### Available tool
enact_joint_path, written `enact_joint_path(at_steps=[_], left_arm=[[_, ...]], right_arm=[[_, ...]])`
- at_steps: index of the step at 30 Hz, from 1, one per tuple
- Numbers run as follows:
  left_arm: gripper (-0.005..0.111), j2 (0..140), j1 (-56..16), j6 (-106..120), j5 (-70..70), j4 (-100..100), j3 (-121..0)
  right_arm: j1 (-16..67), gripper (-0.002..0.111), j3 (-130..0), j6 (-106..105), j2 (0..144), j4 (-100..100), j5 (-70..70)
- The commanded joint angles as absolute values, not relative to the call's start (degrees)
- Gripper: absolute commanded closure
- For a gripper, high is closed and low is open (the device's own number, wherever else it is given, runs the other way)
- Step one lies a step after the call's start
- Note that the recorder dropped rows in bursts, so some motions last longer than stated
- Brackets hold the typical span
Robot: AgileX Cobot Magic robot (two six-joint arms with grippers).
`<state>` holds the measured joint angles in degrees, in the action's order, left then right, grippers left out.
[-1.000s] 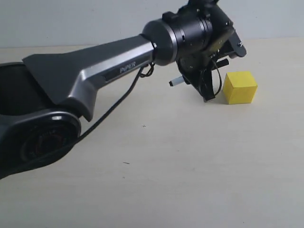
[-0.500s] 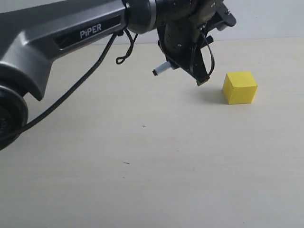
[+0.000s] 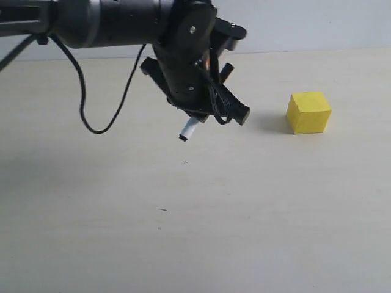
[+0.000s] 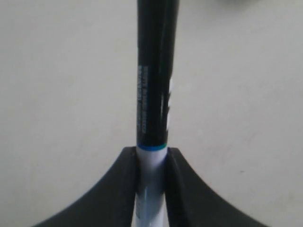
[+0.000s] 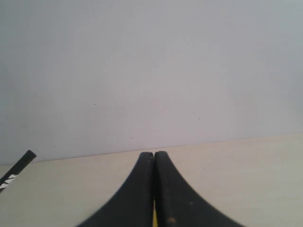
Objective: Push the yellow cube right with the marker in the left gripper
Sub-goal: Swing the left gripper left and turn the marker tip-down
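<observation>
My left gripper (image 4: 151,152) is closed narrowly on the marker (image 4: 154,71), pinching the white barrel just below a thin blue ring. The black half runs out ahead of my fingers (image 4: 124,189). A column of pale print runs along that black half, with a few white marks beside it, all too blurred to read.

From the exterior view, the marker's white end pokes out down and to the left, pointing away from the yellow cube (image 3: 308,112). The cube sits flat on the beige table (image 3: 256,213), to the right of my claw and well apart from it, with only bare tabletop between us. More bare table lies to the cube's right and in front of it. Behind it, the table's far edge meets a pale wall (image 3: 317,24).

My right gripper (image 5: 154,154) has its fingers pressed together.
</observation>
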<state>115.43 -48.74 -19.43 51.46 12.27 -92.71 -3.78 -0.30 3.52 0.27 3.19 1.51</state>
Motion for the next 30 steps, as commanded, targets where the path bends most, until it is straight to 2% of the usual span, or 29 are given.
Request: enact_joint_path(at_steps=[1, 19, 30], left_arm=[[0.107, 114.5, -45.9, -22.3, 58.2, 1.1, -91.7], [0.107, 115.0, -44.4, -34.5, 43.1, -2.1, -79.5], [0.107, 120.8, -44.4, -34.8, 39.9, -3.7, -79.0]], right_arm=[[-4.0, 0.108, 0.0, 3.1, 0.0, 3.1, 1.0], [-4.0, 0.108, 0.0, 3.1, 0.0, 3.0, 1.0], [-4.0, 0.108, 0.0, 3.1, 0.0, 3.1, 1.0]])
